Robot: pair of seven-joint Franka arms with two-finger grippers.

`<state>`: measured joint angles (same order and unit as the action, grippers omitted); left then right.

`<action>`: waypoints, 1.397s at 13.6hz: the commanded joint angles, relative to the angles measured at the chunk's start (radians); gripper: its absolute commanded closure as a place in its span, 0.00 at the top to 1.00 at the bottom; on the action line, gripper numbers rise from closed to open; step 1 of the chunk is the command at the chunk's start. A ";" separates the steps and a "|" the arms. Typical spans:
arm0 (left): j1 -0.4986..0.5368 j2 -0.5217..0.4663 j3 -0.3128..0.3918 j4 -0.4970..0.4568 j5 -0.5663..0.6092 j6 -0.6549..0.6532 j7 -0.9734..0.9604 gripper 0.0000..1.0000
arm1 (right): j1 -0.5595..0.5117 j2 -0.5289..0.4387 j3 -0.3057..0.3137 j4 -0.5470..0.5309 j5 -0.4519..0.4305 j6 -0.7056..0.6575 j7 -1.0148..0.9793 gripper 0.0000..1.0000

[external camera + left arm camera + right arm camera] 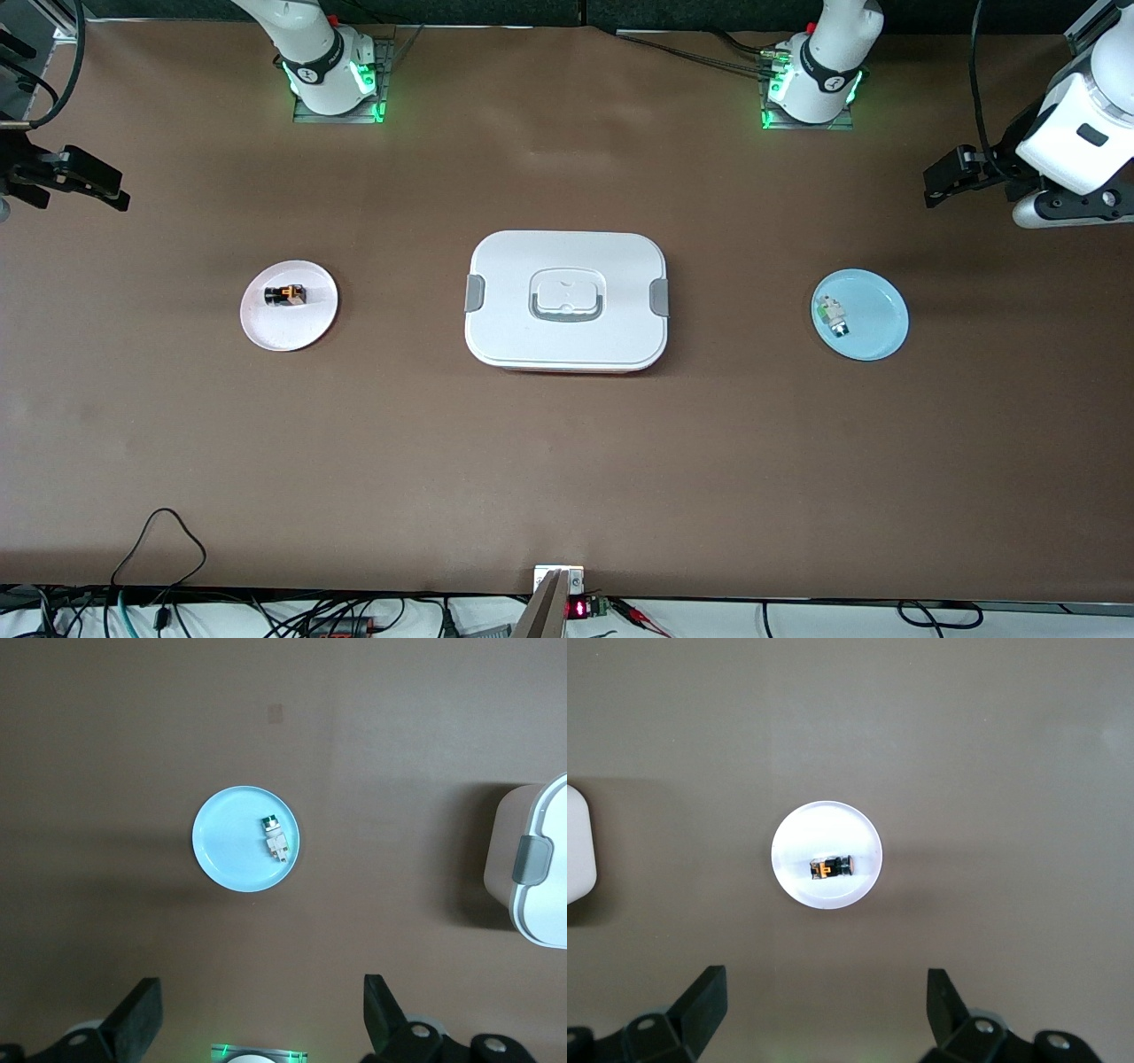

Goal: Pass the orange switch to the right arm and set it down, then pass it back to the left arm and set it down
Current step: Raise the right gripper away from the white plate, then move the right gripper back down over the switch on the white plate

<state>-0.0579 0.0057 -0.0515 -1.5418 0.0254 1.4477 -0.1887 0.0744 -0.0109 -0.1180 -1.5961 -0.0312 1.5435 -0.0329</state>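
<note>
Orange switch [832, 868] on pink plate [799, 840], below open right hand [824, 1001].

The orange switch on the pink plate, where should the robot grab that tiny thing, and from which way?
Probably from straight above. The orange switch lies flat on its side near the middle of the pink plate, so its two long sides are free. The open right gripper could come down with one finger on each long side and pinch across the narrow black body, clear of the plate's rim.

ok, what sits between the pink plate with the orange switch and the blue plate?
The box, lid latched on, stands midway between the pink plate carrying the orange switch and the blue plate; the front view shows it.
</note>
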 commanded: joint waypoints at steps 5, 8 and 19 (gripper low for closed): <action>-0.002 0.013 0.002 0.028 0.004 -0.004 0.022 1.00 | -0.002 0.005 0.006 0.019 0.010 -0.011 0.015 1.00; 0.000 0.013 0.002 0.028 0.004 -0.004 0.021 1.00 | 0.010 0.012 0.011 0.012 0.007 -0.013 0.010 1.00; 0.000 0.013 0.002 0.028 0.004 -0.004 0.022 1.00 | 0.067 0.204 0.011 0.015 0.010 -0.004 0.013 1.00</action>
<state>-0.0577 0.0057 -0.0513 -1.5414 0.0254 1.4478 -0.1887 0.1414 0.1343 -0.1046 -1.5996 -0.0308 1.5062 -0.0318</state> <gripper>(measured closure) 0.000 0.000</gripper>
